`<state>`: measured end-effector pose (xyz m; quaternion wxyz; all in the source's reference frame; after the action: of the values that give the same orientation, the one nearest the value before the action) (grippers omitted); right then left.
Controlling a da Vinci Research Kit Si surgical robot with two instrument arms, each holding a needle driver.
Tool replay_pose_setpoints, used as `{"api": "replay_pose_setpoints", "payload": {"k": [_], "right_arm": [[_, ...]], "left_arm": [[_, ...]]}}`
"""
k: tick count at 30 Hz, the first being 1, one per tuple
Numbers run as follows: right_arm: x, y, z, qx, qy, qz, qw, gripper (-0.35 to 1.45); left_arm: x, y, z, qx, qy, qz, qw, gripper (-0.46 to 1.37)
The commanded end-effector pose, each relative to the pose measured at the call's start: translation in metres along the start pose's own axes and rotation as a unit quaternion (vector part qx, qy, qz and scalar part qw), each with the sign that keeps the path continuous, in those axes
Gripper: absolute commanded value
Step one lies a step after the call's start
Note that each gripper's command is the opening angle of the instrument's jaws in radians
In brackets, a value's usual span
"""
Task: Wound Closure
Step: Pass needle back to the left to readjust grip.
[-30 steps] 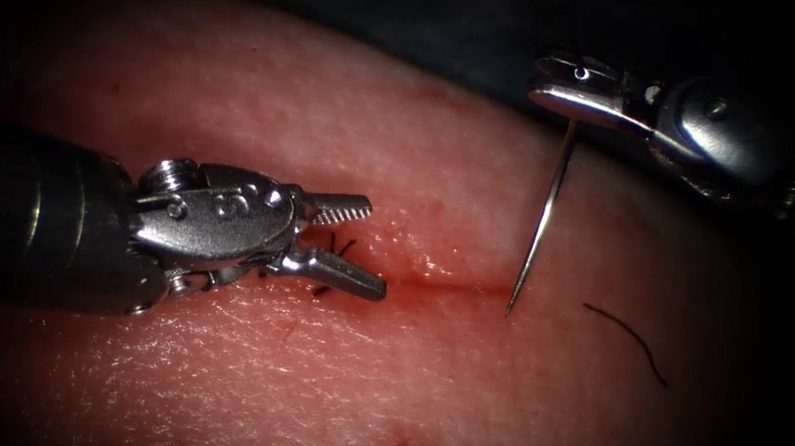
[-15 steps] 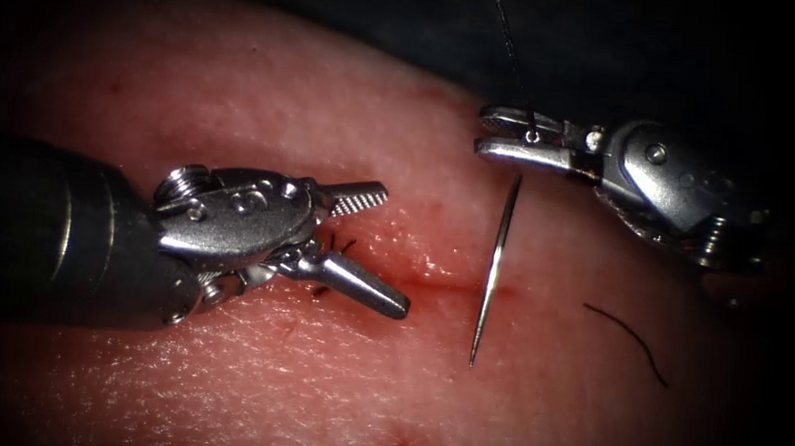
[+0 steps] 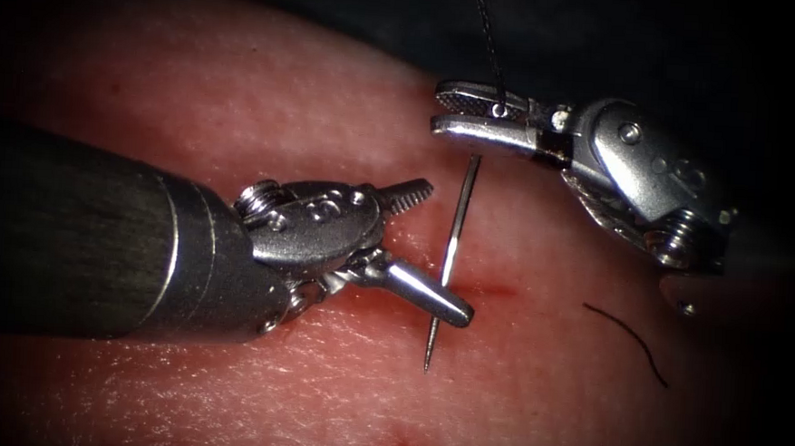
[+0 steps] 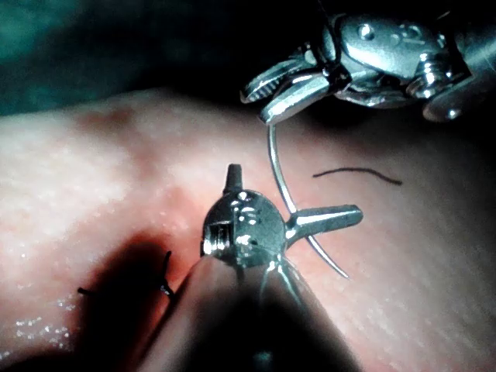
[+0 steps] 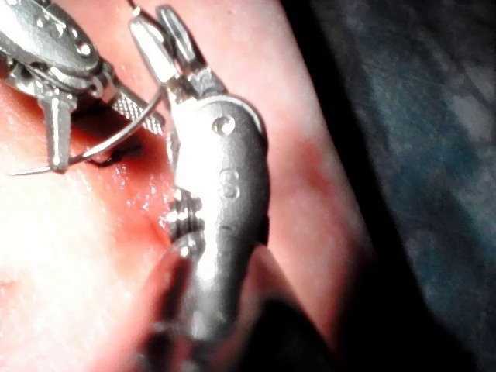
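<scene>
Endoscope view, right tool (image 3: pixel 447 110) clamps needle (image 3: pixel 452 244) tail above tissue (image 3: pixel 240 106); left tool (image 3: pixel 446 253) agape, empty

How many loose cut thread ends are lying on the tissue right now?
2. One curved thread piece right of the needle; dark thread ends by the cut behind the left tool. More may be hidden underneath it.

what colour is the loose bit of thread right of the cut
Black, a short curved cut end of thread lying on the tissue; clearest in the endoscope view.
</scene>
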<state>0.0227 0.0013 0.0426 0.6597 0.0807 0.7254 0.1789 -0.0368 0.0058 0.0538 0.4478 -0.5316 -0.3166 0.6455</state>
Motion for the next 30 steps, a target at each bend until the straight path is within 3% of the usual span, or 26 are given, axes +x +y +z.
{"api": "replay_pose_setpoints", "payload": {"k": [1, 7, 10, 13, 17, 18, 28, 30], "right_arm": [[0.0, -0.0001, 0.0002, 0.001, 0.001, 0.0, 1.0, -0.35], [0.0001, -0.0003, 0.0012, 0.001, 0.004, 0.001, 1.0, -0.35], [0.0, -0.0004, 0.0011, 0.001, 0.002, 0.0, 1.0, -0.35], [0.0001, -0.0005, 0.0009, 0.002, 0.002, 0.0, 1.0, -0.35], [0.0001, -0.0006, 0.0009, 0.001, 0.002, 0.0, 1.0, -0.35], [0.0001, -0.0007, 0.001, 0.0, 0.002, 0.0, 1.0, -0.35], [0.0004, -0.0008, 0.0011, -0.005, 0.001, -0.001, 1.0, -0.35], [0.0007, -0.0011, 0.0011, -0.029, -0.004, -0.007, 1.0, -0.35]], "left_arm": [[0.0, 0.0001, 0.0001, -0.011, 0.007, -0.01, 0.9999, 1.16], [0.0002, 0.0002, -0.0001, -0.058, 0.039, -0.05, 0.9963, 1.08], [0.0001, 0.0003, -0.0006, -0.072, 0.04, -0.069, 0.9942, 0.75], [-0.0001, 0.0002, -0.0014, -0.081, 0.035, -0.086, 0.9924, 0.06], [-0.0002, 0.0002, -0.002, -0.084, 0.033, -0.088, 0.992, -0.17], [-0.0003, 0.0002, -0.0019, -0.084, 0.033, -0.088, 0.9921, -0.35], [-0.0005, 0.0, -0.0019, -0.101, 0.023, -0.123, 0.987, -0.35], [-0.0004, 0.0, -0.0021, -0.104, 0.022, -0.143, 0.9839, -0.35]]}}
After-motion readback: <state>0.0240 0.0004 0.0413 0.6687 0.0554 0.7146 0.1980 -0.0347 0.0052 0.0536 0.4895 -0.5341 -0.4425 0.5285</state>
